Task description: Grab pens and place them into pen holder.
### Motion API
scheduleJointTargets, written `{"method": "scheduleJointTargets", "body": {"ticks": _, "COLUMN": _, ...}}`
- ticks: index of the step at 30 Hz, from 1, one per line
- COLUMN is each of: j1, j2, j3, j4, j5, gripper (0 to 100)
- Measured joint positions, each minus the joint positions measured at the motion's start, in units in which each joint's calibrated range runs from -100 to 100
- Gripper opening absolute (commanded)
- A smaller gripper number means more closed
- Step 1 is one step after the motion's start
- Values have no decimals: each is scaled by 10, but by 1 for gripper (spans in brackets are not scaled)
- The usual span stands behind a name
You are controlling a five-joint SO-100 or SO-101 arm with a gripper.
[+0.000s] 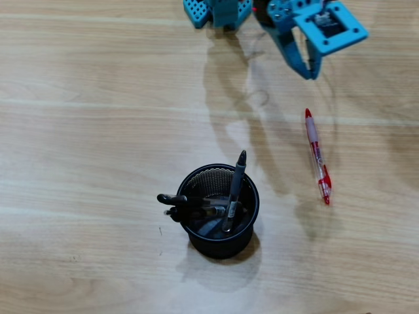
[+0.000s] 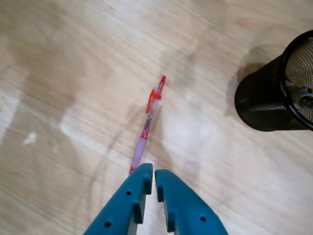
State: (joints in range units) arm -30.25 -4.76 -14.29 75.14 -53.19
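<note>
- Overhead view: the blue gripper hangs at the upper right of the frame, holding nothing. The red pen lies flat on the wooden table right of centre, well apart from the pen holder at lower middle. Dark pens already stand or lean inside it.
- Wrist view: the fingers at bottom centre are pressed almost together, just above the red pen's near end. The pen holder sits at the right edge.
- The pen looks light, stiff and slick, likely to roll; pinching across mid-barrel seems safest.
</note>
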Motion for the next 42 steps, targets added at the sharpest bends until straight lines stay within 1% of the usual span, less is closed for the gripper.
{"method": "scheduleJointTargets", "body": {"ticks": 6, "j1": -82, "j2": 94, "j3": -69, "j4": 2, "j5": -51, "gripper": 2}}
{"method": "scheduleJointTargets", "body": {"ticks": 11, "j1": -96, "j2": 165, "j3": -104, "j4": 2, "j5": -67, "gripper": 2}}
{"method": "scheduleJointTargets", "body": {"ticks": 14, "j1": -102, "j2": 186, "j3": -106, "j4": 2, "j5": -68, "gripper": 12}}
{"method": "scheduleJointTargets", "body": {"ticks": 16, "j1": -100, "j2": 199, "j3": -106, "j4": 2, "j5": -77, "gripper": 23}}
{"method": "scheduleJointTargets", "body": {"ticks": 17, "j1": -102, "j2": 216, "j3": -106, "j4": 2, "j5": -83, "gripper": 24}}
{"method": "scheduleJointTargets", "body": {"ticks": 25, "j1": -112, "j2": 269, "j3": -107, "j4": 2, "j5": -107, "gripper": 25}}
{"method": "scheduleJointTargets", "body": {"ticks": 34, "j1": -111, "j2": 366, "j3": -109, "j4": -2, "j5": -119, "gripper": 25}}
{"method": "scheduleJointTargets", "body": {"ticks": 37, "j1": -111, "j2": 402, "j3": -107, "j4": -28, "j5": -122, "gripper": 25}}
{"method": "scheduleJointTargets", "body": {"ticks": 40, "j1": -112, "j2": 440, "j3": -109, "j4": -79, "j5": -122, "gripper": 24}}
{"method": "scheduleJointTargets", "body": {"ticks": 42, "j1": -112, "j2": 446, "j3": -112, "j4": -84, "j5": -122, "gripper": 24}}
